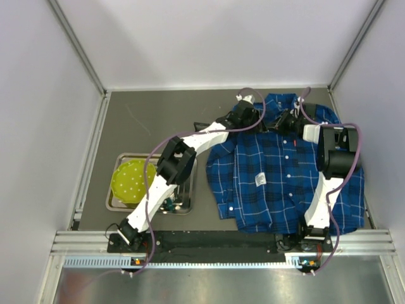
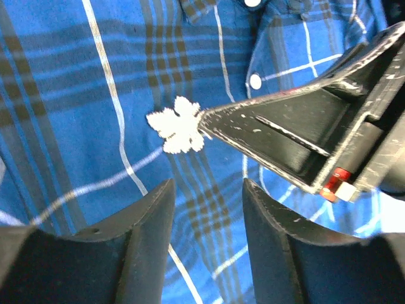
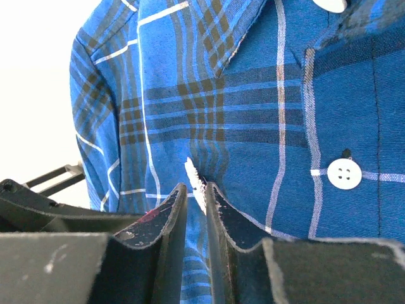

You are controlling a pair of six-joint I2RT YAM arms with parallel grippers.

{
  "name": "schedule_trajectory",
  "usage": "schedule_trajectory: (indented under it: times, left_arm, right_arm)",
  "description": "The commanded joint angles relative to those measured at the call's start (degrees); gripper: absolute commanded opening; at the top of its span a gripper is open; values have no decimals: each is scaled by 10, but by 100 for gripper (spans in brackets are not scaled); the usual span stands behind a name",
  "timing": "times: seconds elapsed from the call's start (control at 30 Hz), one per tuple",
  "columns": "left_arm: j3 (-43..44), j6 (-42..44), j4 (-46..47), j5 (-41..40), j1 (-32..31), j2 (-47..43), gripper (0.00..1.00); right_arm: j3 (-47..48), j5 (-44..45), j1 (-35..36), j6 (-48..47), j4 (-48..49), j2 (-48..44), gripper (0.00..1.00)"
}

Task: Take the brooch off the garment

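The blue plaid shirt [image 1: 285,183] lies flat on the right of the table, collar at the far end. The brooch [image 2: 177,130] is a small white flower shape pinned below the collar, left of the button row. My right gripper [image 3: 196,190] has its jaws drawn close together, with the brooch's edge [image 3: 193,174] between their tips. In the left wrist view its fingers [image 2: 285,139] reach the brooch from the right. My left gripper [image 2: 207,190] is open and empty, just above the cloth near the brooch. In the top view both grippers [image 1: 256,115] [image 1: 283,121] meet at the collar and hide the brooch.
A white cloth tag [image 1: 259,180] and a tiny red mark [image 1: 295,140] are on the shirt front. A metal tray [image 1: 117,158] with a yellow-green disc [image 1: 130,180] lies left of the shirt. White walls close in the table on three sides.
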Motion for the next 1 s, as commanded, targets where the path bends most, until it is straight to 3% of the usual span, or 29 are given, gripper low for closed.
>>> schedule_trajectory:
  times: [0.0,0.13,0.17,0.23,0.37,0.43,0.53,0.7,0.83,0.97]
  left_arm:
    - [-21,-159,-33,66,21,-67,54]
    - [-75,-278,9,117,37,-83,61]
    - [-77,-310,9,117,42,-83,65]
    - [-73,-335,9,117,45,-77,65]
    - [-40,-394,-22,94,48,-56,63]
    - [-19,-423,-25,89,48,-40,57]
    - [4,-454,-24,91,48,-12,38]
    - [29,-450,-31,41,37,9,36]
    - [47,-443,-61,5,34,22,41]
    - [63,-462,-80,-7,29,36,56]
  right_arm:
    - [14,-11,8,-23,1,3,19]
    - [10,-8,11,-32,2,-2,12]
    - [10,-9,11,-34,4,-3,7]
    - [6,-10,15,-38,8,-8,1]
    - [-2,-1,20,-51,10,-18,0]
    - [-5,6,24,-58,9,-24,0]
    - [-11,31,31,-70,8,-37,0]
    - [-25,51,37,-77,16,-53,0]
    - [-44,56,37,-80,37,-67,0]
    - [-60,54,37,-83,59,-79,0]
